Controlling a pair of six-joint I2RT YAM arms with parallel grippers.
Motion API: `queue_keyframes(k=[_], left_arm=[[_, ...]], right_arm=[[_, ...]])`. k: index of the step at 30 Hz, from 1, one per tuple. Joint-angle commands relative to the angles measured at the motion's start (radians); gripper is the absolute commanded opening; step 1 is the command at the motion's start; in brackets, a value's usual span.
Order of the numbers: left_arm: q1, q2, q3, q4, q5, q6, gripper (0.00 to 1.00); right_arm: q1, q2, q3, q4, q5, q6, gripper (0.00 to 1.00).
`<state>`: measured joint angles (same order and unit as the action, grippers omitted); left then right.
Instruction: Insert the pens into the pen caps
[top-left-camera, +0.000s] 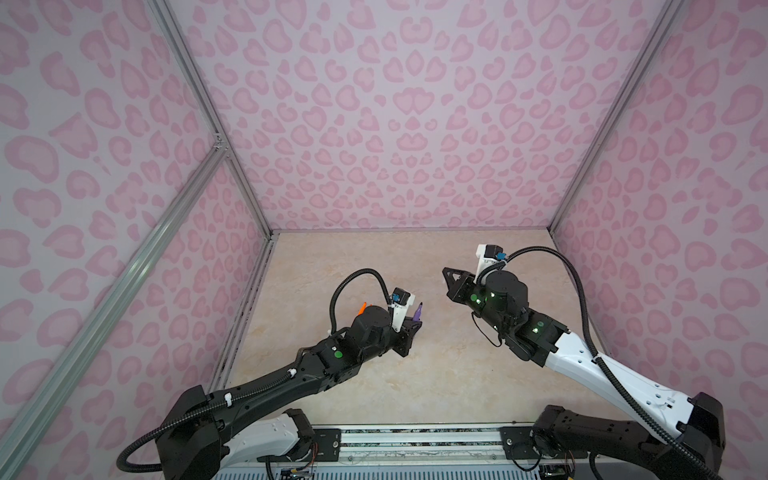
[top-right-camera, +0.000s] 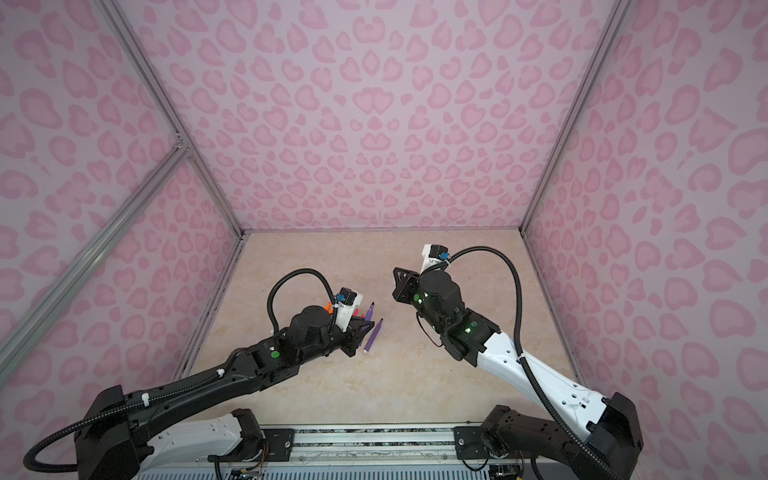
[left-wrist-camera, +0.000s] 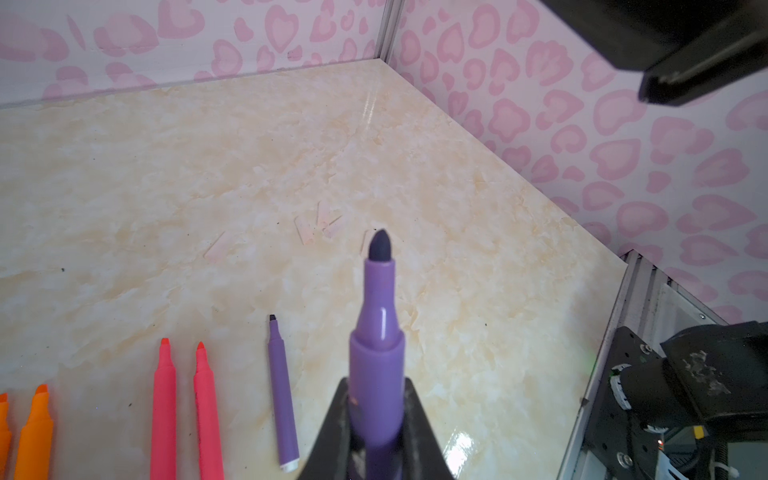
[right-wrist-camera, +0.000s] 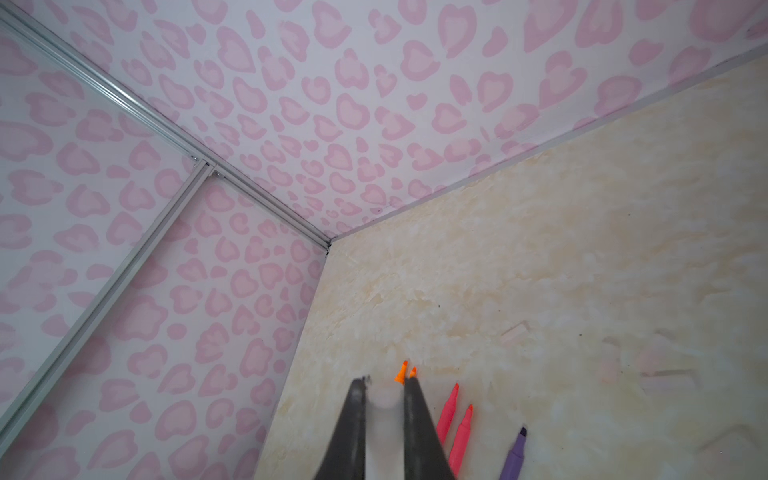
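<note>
Purple pen is sitting clamped in my left gripper, lower centre of frame; my right gripper is pinching a pale pen cap. I'm risking a skewed tip jamming on the rim

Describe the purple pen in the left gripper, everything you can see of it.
The purple pen is a smooth, glossy plastic-looking marker: wide barrel, stepped collar, narrower neck, dark rounded tip, uncapped. The left gripper is shut on its barrel; the butt end is hidden. It is held off the table, tip pointing away from the gripper, touching nothing else.
</note>
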<state>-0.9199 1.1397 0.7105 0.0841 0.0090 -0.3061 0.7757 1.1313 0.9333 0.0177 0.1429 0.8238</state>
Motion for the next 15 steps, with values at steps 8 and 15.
queue_keyframes(k=[8, 15], left_arm=[[-0.002, -0.008, 0.008, 0.029, -0.019, -0.002, 0.03], [-0.002, -0.014, 0.007, 0.03, -0.019, -0.004, 0.03]], right_arm=[[0.129, 0.004, -0.094, 0.178, 0.141, 0.049, 0.0], [0.149, 0.038, -0.1, 0.2, 0.145, 0.069, 0.0]])
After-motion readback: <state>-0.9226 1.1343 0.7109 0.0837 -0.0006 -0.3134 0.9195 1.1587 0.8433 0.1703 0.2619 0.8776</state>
